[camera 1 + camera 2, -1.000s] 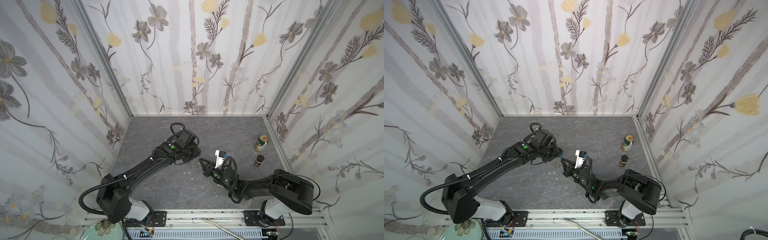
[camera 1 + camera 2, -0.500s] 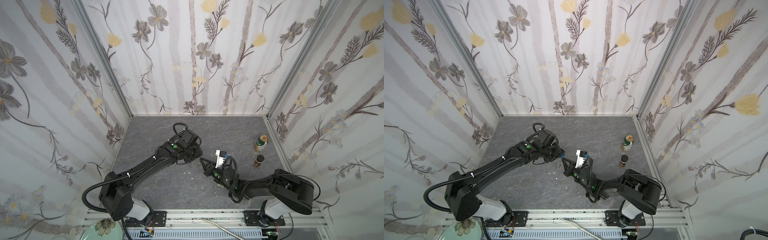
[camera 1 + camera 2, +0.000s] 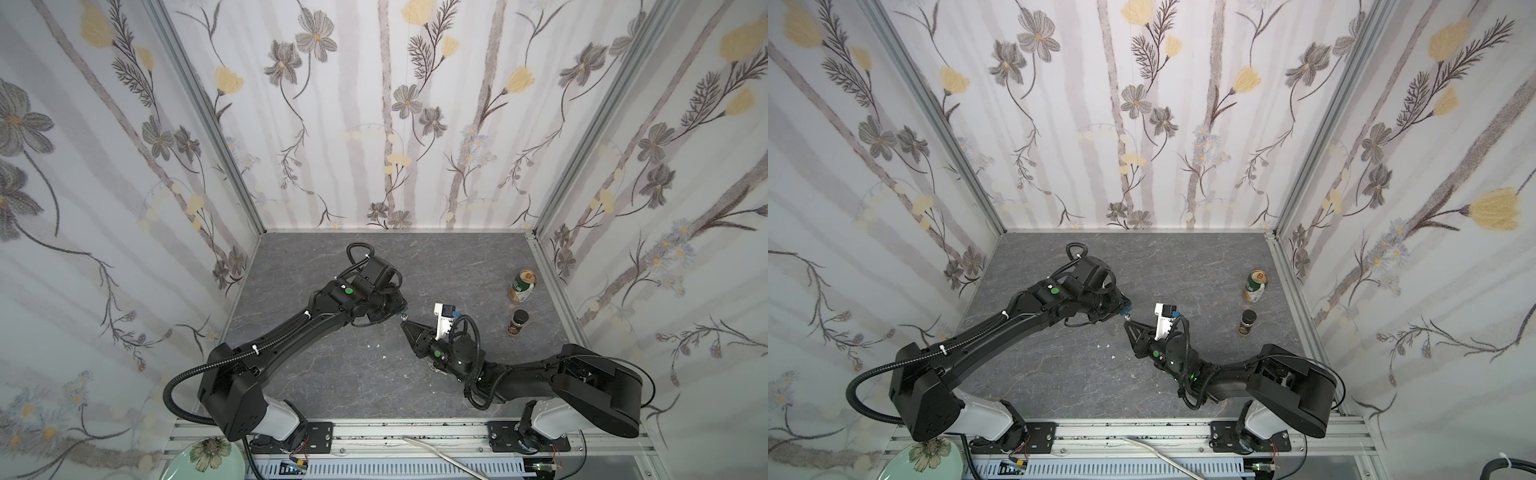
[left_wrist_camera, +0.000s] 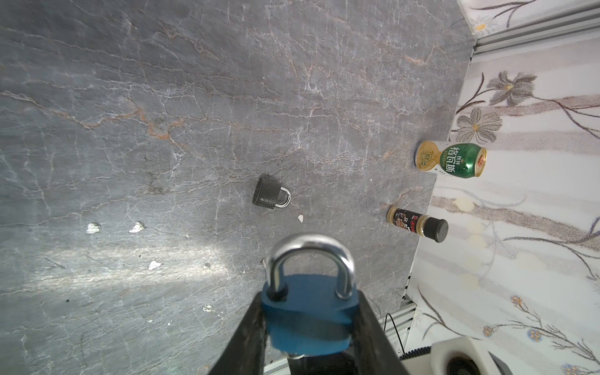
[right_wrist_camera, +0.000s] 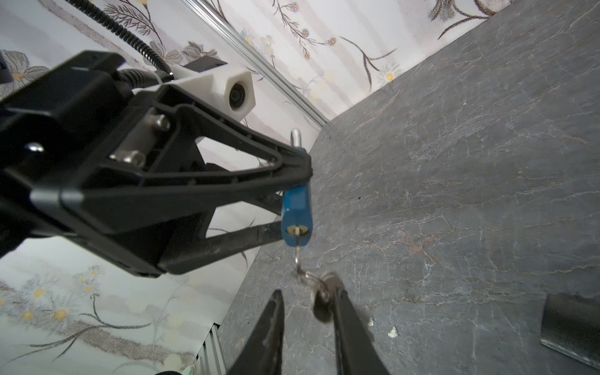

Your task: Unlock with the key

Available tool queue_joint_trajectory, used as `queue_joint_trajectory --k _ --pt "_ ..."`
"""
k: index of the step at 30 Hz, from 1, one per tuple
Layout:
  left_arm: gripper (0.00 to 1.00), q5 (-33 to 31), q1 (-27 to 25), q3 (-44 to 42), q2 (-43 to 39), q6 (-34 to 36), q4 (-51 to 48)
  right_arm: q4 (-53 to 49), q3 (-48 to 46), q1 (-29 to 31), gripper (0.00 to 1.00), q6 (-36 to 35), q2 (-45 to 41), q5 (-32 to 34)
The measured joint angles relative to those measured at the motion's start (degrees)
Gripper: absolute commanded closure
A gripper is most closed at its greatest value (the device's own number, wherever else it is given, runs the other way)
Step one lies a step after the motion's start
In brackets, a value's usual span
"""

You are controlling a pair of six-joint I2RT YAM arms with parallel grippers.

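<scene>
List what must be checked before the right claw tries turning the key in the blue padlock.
1. Hold: the left claw clamps the blue padlock: ok.
2. Insertion: the key sits in the keyhole: ok.
3. Grip: the right claw on the key: not ok; its jaws stand apart and the key ring lies against one finger only.
4. Release: the shackle freed: not ok; both legs sit in the body.
5. Rotation: the key turned yet: cannot tell.
6. Surroundings: the dark padlock lies on the table, apart from both claws: ok.
</scene>
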Motion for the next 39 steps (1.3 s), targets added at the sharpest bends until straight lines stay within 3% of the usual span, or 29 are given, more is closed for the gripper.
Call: queue_joint_trajectory --k 4,16,28,39 --pt "1.00 0.31 0.00 0.02 -0.02 0.09 -0.20 -0.22 -1.14 0.31 0.66 0.17 -2.60 0.04" --pt "1.00 1.14 -0.04 -0.39 -0.28 0.22 -0.52 -1.01 0.83 0.17 0.77 -1.70 -4.11 0.28" --pt "1.00 1.03 -0.04 -0.70 -0.52 0.22 -0.46 -1.77 2.40 -0.39 0.69 -1.11 -2.69 0.22" --pt "1.00 1.20 -0.04 -1.03 -0.52 0.22 -0.46 -3.80 -0.26 0.07 0.70 -0.46 -4.96 2.23"
